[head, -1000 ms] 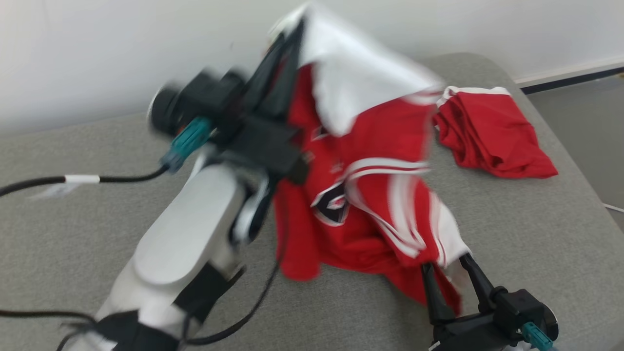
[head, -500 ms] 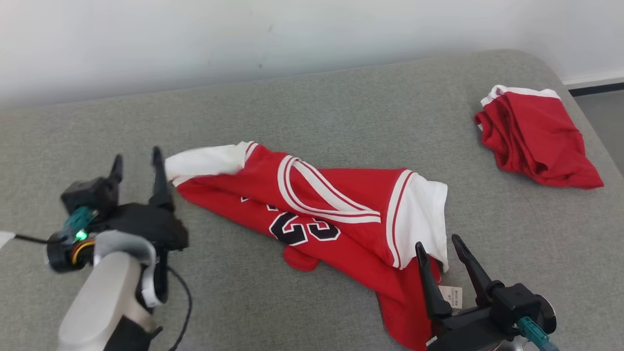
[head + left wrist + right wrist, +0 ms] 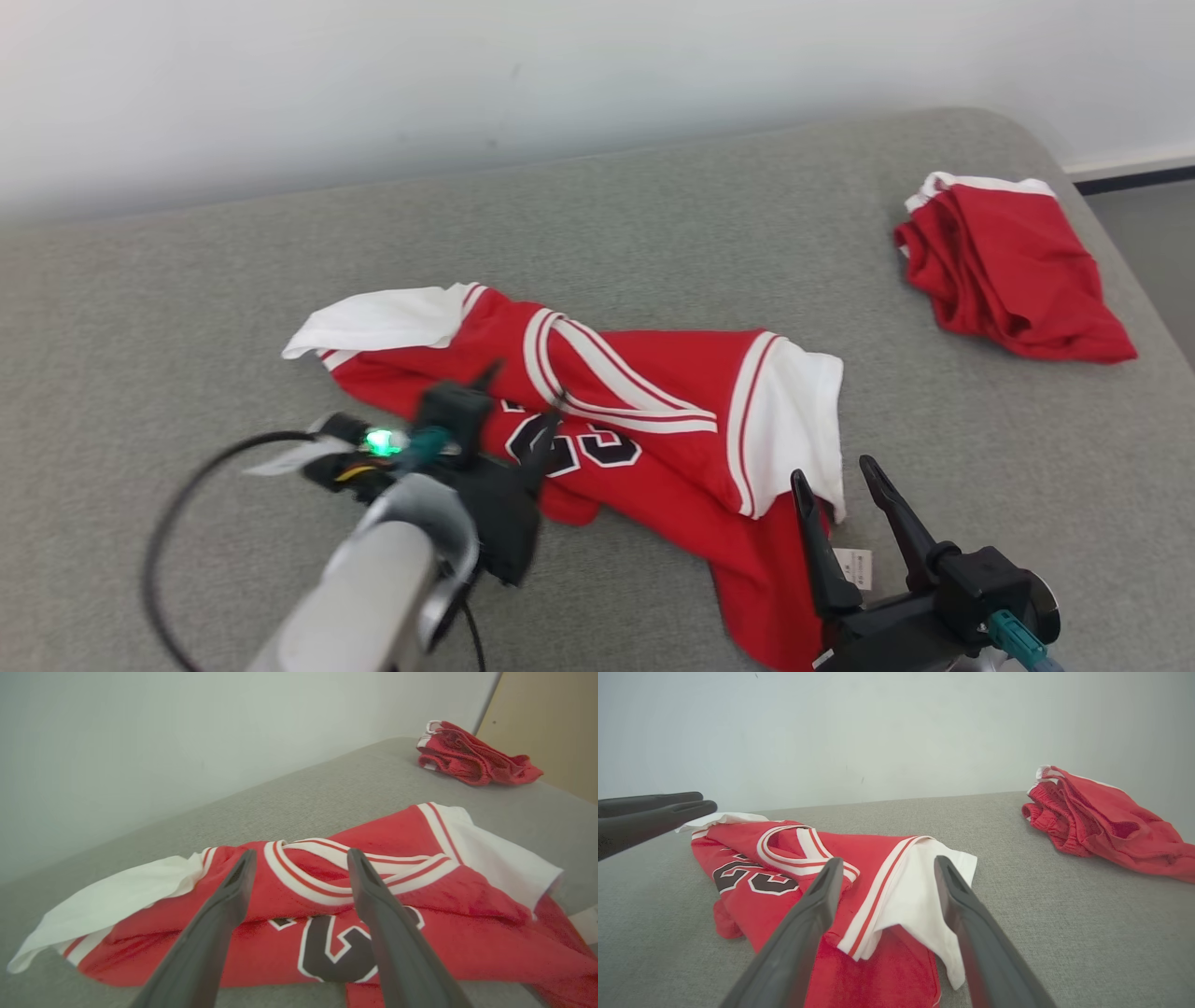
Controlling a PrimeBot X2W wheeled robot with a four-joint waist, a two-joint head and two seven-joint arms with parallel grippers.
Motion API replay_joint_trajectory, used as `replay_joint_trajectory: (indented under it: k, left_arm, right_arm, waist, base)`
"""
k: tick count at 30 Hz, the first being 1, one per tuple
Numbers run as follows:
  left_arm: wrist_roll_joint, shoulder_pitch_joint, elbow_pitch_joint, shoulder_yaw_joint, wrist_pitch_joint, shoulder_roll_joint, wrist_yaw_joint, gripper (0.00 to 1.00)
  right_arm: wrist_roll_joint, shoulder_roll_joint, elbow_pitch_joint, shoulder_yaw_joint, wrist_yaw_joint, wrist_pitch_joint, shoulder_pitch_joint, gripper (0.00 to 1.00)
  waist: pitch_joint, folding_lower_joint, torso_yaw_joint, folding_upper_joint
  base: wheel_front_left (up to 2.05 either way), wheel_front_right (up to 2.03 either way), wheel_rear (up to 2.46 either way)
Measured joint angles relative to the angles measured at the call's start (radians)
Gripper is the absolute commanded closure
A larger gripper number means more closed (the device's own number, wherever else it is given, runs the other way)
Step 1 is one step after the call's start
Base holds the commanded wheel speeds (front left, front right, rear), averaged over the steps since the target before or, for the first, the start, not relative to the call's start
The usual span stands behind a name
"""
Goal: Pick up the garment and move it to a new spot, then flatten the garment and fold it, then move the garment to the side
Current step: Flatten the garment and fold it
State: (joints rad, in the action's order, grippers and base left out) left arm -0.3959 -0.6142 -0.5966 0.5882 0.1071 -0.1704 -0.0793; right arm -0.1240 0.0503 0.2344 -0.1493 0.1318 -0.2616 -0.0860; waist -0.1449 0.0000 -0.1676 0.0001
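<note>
A red jersey with white sleeves and a black number lies rumpled on the grey cushion, one white sleeve spread to the left. My left gripper hovers open over the jersey's near edge by the number. In the left wrist view its gripper frames the striped collar with nothing between the fingers. My right gripper stands open at the jersey's lower right, beside the other white sleeve. In the right wrist view the gripper points over that sleeve.
A second red garment lies bunched at the cushion's far right corner, also in the left wrist view and the right wrist view. A pale wall runs behind. The cushion's right edge drops to the floor.
One second ago the left gripper held the jersey up in the air. It let go, the jersey dropped flat, and the open left gripper has now swung right over the jersey's near edge.
</note>
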Motion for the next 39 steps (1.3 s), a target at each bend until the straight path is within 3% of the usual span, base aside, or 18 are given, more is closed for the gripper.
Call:
replay_joint_trajectory:
  k: [5, 19, 21, 23, 29, 34, 39]
  left_arm:
    - [0.043, -0.046, -0.018, 0.119, -0.130, 0.044, -0.028, 0.00]
    - [0.027, -0.152, -0.190, 0.158, -0.337, 0.077, -0.020, 0.00]
    - [0.026, -0.153, -0.204, 0.167, -0.370, 0.078, -0.025, 0.54]
    - [0.023, -0.160, -0.208, 0.173, -0.395, 0.077, -0.026, 1.00]
    - [0.025, -0.174, -0.189, 0.180, -0.405, 0.072, -0.015, 1.00]
    - [0.015, -0.228, -0.084, 0.126, -0.229, 0.084, 0.027, 1.00]
    - [0.001, -0.316, 0.030, 0.082, -0.061, 0.100, 0.038, 1.00]
  right_arm:
    - [-0.012, 0.000, -0.003, -0.008, 0.000, 0.000, 0.000, 0.00]
    - [-0.061, 0.000, -0.021, -0.007, 0.000, 0.000, 0.002, 0.00]
    - [-0.063, 0.000, -0.022, -0.003, 0.000, 0.000, 0.003, 0.00]
    - [-0.067, 0.000, -0.023, 0.003, 0.000, 0.000, 0.002, 0.00]
    - [-0.068, 0.000, -0.024, -0.001, 0.000, 0.000, -0.001, 0.00]
    - [-0.064, 0.000, -0.023, 0.000, 0.000, 0.000, -0.002, 0.00]
    - [-0.059, 0.000, -0.023, -0.007, 0.000, 0.000, -0.015, 0.00]
  waist:
    - [-0.004, 0.0000, -0.052, 0.0000]
    - [-0.043, 0.0000, -0.241, 0.0000]
    - [-0.051, 0.0000, -0.254, -0.0001]
    - [-0.060, 0.0001, -0.258, 0.0000]
    - [-0.062, 0.0000, -0.232, 0.0000]
    - [-0.056, 0.0000, -0.198, 0.0000]
    - [-0.048, 0.0001, -0.166, 0.0000]
  base:
    - [0.00, 0.00, 0.00]
    - [0.00, 0.00, 0.00]
    - [0.00, 0.00, 0.00]
    - [0.00, 0.00, 0.00]
    - [0.00, 0.00, 0.00]
    - [0.00, 0.00, 0.00]
    - [0.00, 0.00, 0.00]
